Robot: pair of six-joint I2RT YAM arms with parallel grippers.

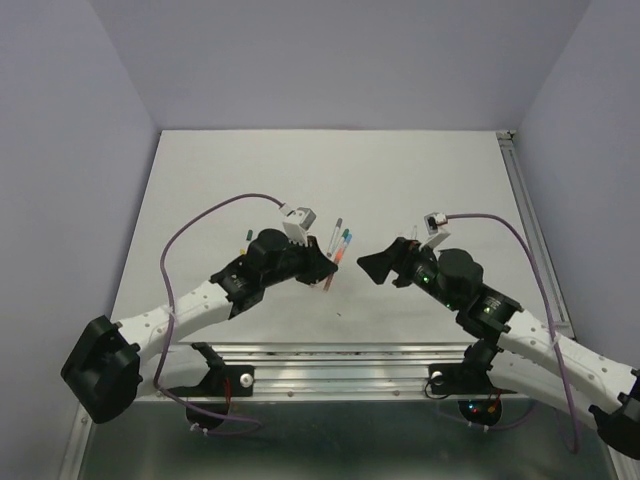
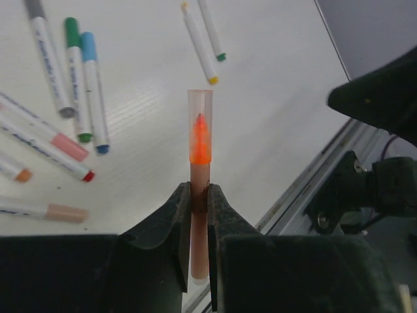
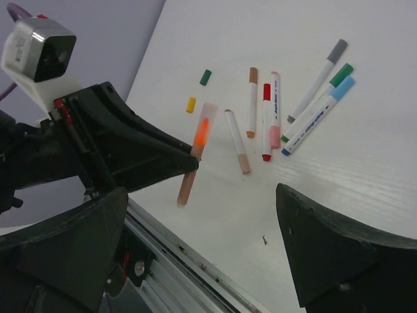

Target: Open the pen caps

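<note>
Two loose caps [image 3: 206,77], unseen from left wrist, show from right; left tool [image 2: 199,195] grips orange pen [image 2: 200,140], right tool [image 3: 201,212] gapes.

The top external camera sits high above and behind both arm bases. It looks steeply down on the flat white table [image 1: 250,180] from far off.

The left wrist camera rides just behind the left gripper [image 2: 199,190]. It looks along the black fingers at very close range onto the slim orange-tipped marker pen [image 2: 201,150] and the tabletop beyond.

The right wrist camera looks out between the wide-set black fingers [image 3: 326,248] of the right gripper [image 3: 202,190], facing the left arm and its small white box-shaped camera housing [image 3: 39,45].

All three views share that pen and the scattered white-barrelled marker pens [image 1: 340,240].
</note>
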